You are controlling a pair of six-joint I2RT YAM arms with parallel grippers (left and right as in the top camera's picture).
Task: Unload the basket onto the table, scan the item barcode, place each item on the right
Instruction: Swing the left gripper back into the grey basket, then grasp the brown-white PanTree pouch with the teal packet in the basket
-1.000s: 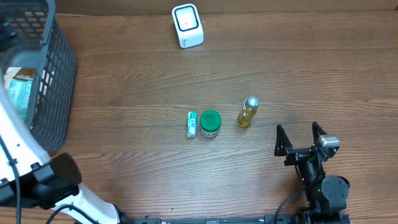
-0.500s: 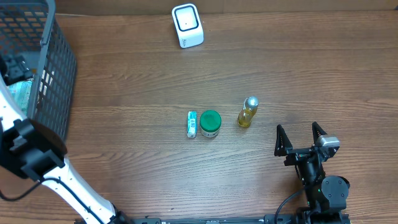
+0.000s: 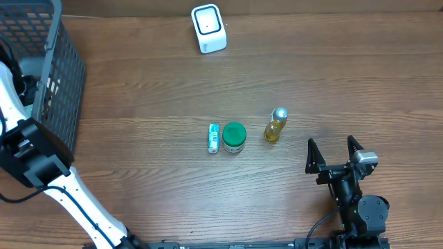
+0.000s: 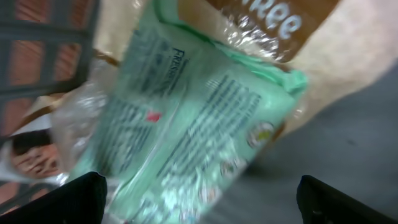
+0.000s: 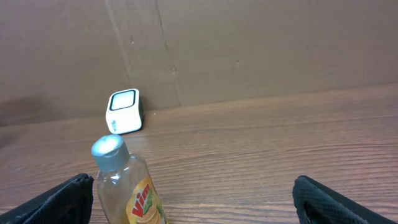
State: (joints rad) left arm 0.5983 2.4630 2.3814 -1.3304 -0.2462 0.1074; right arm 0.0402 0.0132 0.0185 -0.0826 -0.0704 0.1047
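My left gripper [image 4: 202, 199] is open inside the dark mesh basket [image 3: 64, 83]. Its black fingertips [image 4: 68, 198] straddle the lower end of a green plastic-wrapped packet [image 4: 186, 118], which lies on a beige and brown bag [image 4: 348, 68]; I cannot tell whether they touch it. The white barcode scanner [image 3: 208, 28] stands at the table's far edge and shows in the right wrist view as the scanner [image 5: 124, 112]. At the front right, my right gripper [image 3: 336, 155] is open and empty, to the right of a yellow Vim bottle [image 5: 130, 186].
A small white and teal tube [image 3: 214, 137], a green-lidded jar [image 3: 234, 137] and the yellow bottle [image 3: 275, 124] stand in a row mid-table. The basket fills the far left corner. A cardboard wall [image 5: 249, 43] rises behind the table.
My left arm has reached further into the basket, and its body now covers the packet in the overhead view. The right arm and the table items have not moved.
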